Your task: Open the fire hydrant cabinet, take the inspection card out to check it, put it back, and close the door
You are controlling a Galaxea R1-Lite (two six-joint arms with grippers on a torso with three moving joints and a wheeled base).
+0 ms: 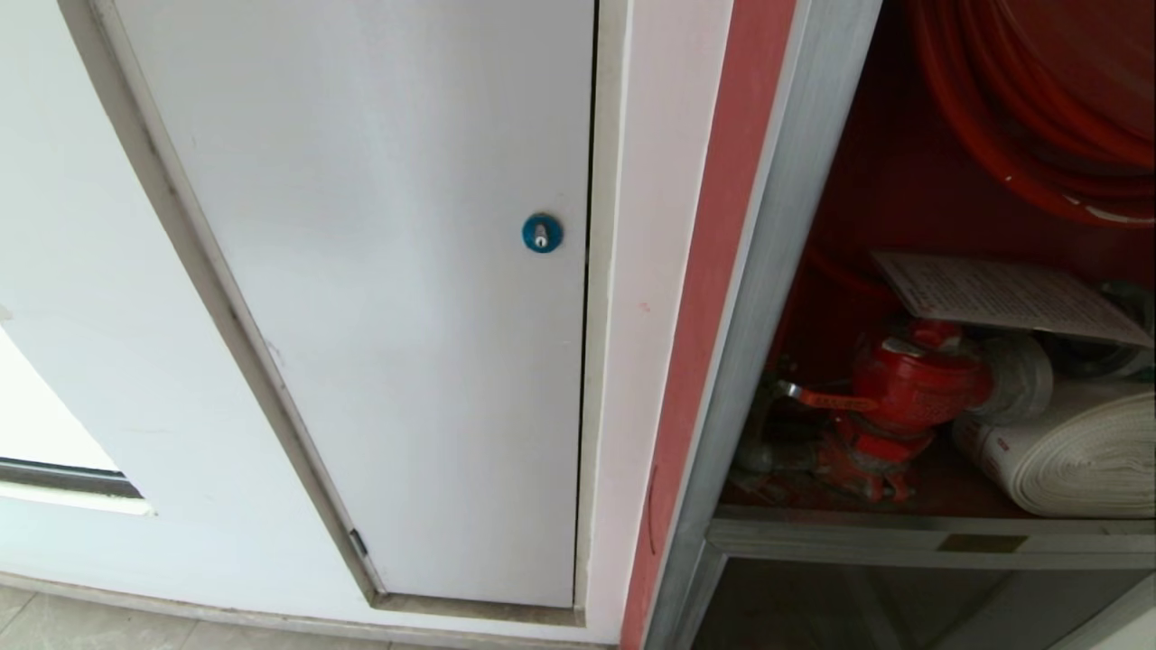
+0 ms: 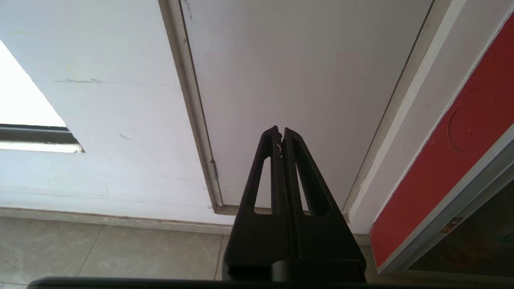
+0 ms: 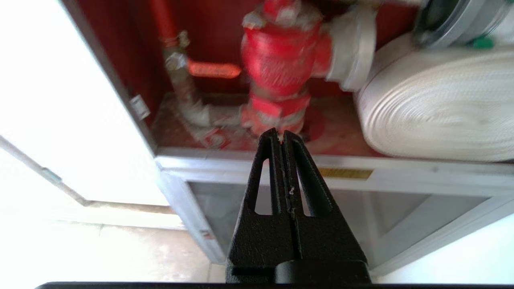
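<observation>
Jaws pressed together and empty on your right gripper (image 3: 282, 138), inspection card (image 1: 1007, 296) above atop hydrant valve (image 3: 281, 60): thin, stiff, pinch its near edge.

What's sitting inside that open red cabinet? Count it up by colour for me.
Red: 2, the hydrant valve and the coiled hose
White: 2, the rolled hose and the inspection card
Total: 4

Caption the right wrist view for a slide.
Shut right end effector faces the open fire hydrant cabinet, red valve and rolled white hose inside.
</observation>
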